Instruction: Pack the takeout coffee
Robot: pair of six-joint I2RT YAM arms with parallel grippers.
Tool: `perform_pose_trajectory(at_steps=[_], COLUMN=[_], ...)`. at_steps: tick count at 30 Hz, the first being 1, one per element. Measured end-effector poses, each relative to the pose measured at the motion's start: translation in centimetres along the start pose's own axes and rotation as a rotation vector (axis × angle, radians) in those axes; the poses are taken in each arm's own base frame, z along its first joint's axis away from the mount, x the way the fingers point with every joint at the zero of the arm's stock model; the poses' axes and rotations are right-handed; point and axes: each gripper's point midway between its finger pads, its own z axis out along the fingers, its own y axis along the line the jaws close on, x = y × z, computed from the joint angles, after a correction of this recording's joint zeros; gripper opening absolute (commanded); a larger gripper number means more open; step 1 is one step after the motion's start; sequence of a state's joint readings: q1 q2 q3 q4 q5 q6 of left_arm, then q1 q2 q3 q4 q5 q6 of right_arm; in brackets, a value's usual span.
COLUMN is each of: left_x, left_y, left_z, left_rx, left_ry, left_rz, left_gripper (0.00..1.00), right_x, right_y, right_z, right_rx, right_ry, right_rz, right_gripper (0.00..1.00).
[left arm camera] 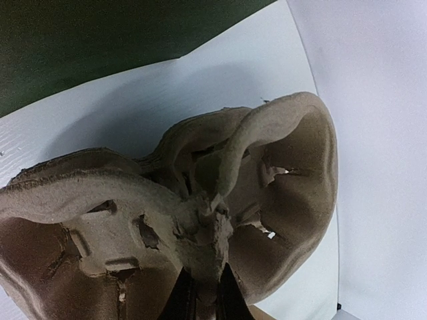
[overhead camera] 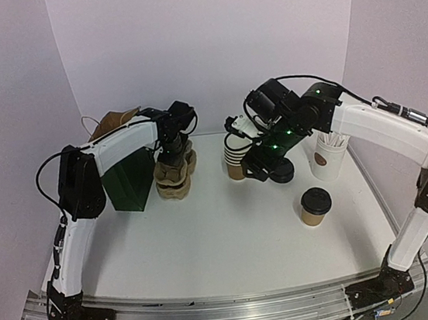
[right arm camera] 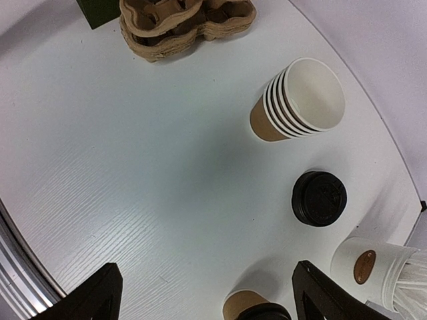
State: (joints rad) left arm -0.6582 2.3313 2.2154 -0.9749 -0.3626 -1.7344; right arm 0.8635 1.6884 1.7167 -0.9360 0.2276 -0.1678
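Note:
The takeout coffee (overhead camera: 314, 206), a brown paper cup with a black lid, stands on the right of the table, and only its top shows at the bottom edge of the right wrist view (right arm camera: 257, 311). My right gripper (right arm camera: 207, 300) hangs open above the table with nothing between its fingers, beside the cup stack in the top view (overhead camera: 256, 169). My left gripper (left arm camera: 203, 301) is shut on the centre ridge of the top pulp carrier tray (left arm camera: 287, 167), on the tray stack (overhead camera: 175, 174) at the back left.
A dark green bag (overhead camera: 129, 184) stands left of the trays, its brown inside showing. A stack of empty brown cups (right arm camera: 300, 100), loose black lids (right arm camera: 319, 198) and a white cup of wrapped sticks (right arm camera: 370, 267) sit at the back right.

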Motion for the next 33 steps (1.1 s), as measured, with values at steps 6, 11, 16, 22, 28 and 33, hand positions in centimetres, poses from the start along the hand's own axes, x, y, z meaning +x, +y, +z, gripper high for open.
perform_pose_trajectory(at_steps=[6,11,16,22,28,33], left_x=[-0.3,0.1,1.6,5.5,9.3,11.4], left_y=[-0.8,-0.9,-1.0,-1.7,0.0,3.6], left_z=[-0.9,-1.1,-2.4,-8.0,-12.3,-11.7], left_rx=[0.032,0.037,0.057,0.146,0.176,0.110], left_ry=[-0.001,0.003,0.023,0.091,0.189,0.234], left_rz=[-0.003,0.019,0.076,0.158,0.231,0.282], left_gripper=[0.01,0.01,0.01,0.02,0.02,0.04], right_x=[0.0,0.0,-0.4,-1.0,-0.9,-1.0], right_y=[0.1,-0.1,-0.9,-3.8,-8.5,-10.4], right_z=[0.4,0.4,0.1,-0.7,-1.9,-3.8], right_rx=[0.000,0.008,0.046,0.122,0.255,0.338], right_ry=[0.008,0.009,0.000,-0.019,-0.033,-0.068], right_rz=[-0.008,-0.013,-0.016,0.038,0.152,0.204], right_gripper=[0.88,0.89,0.89,0.89,0.90,0.90])
